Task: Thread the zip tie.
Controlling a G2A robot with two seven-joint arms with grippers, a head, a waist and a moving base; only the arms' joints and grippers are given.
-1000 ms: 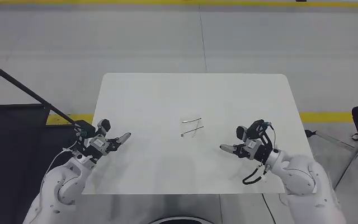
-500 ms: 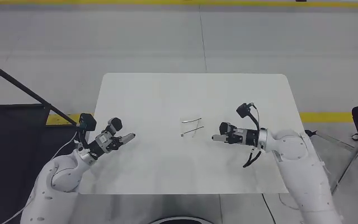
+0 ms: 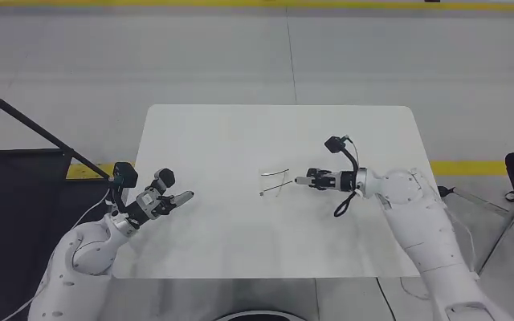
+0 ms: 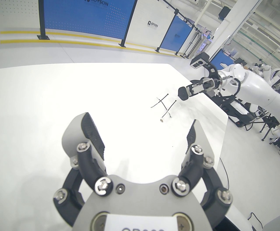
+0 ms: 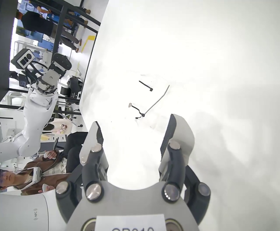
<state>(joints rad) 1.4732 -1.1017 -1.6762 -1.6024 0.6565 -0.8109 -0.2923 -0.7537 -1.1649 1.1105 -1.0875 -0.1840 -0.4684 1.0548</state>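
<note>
Two thin black ties (image 3: 277, 186), slightly kinked, flat on smooth white counter (image 3: 241, 136). Right claw (image 3: 300, 180) spread open just beside them; left claw (image 3: 183, 197) likewise open, well apart, ribbed pads (image 4: 94, 133) bare.

I've got dark lettering with a logo on the blue panel (image 4: 87, 17), and dark lettering on the white panel (image 4: 148, 13) next to it. There's a white sticker (image 4: 142, 225) on the left gripper (image 4: 141, 122) with its characters cut off. The right gripper (image 5: 134, 122) carries a second sticker (image 5: 131, 223), cut off the same way. A tiny mark (image 5: 36, 215) sits on the white arm shell (image 5: 17, 210).
</note>
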